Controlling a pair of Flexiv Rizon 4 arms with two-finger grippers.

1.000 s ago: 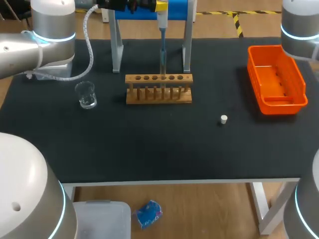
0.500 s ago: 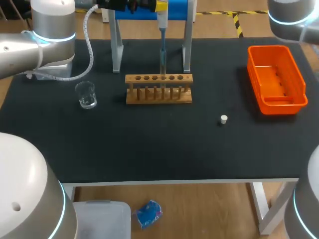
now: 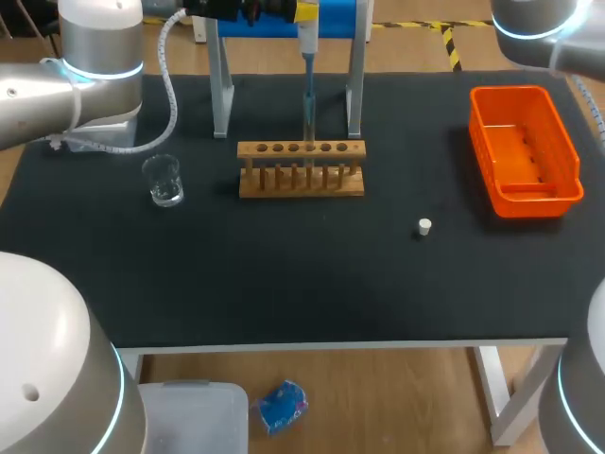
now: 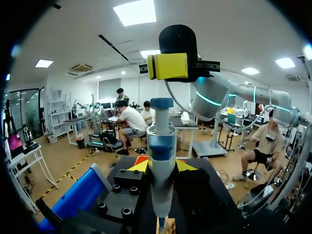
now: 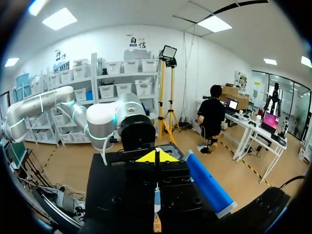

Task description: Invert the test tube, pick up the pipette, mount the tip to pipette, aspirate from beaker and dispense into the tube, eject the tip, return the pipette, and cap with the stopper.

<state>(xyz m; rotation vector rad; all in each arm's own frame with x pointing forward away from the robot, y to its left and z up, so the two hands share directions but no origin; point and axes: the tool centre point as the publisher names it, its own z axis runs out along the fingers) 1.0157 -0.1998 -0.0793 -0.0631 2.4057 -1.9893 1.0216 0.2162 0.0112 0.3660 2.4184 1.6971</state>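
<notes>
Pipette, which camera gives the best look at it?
The left wrist view: the pipette stands upright, close up, filling the middle. The head view shows only its white top and thin shaft reaching down to the wooden rack. The right wrist view shows just a small sliver of it.

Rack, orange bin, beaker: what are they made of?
Rack: looks like bare light wood, matte tan with dowel-like pegs.
Bin: probably moulded plastic, uniform bright orange with a slight sheen.
Beaker: clear glass or plastic, the table shows through; cannot tell which.
</notes>
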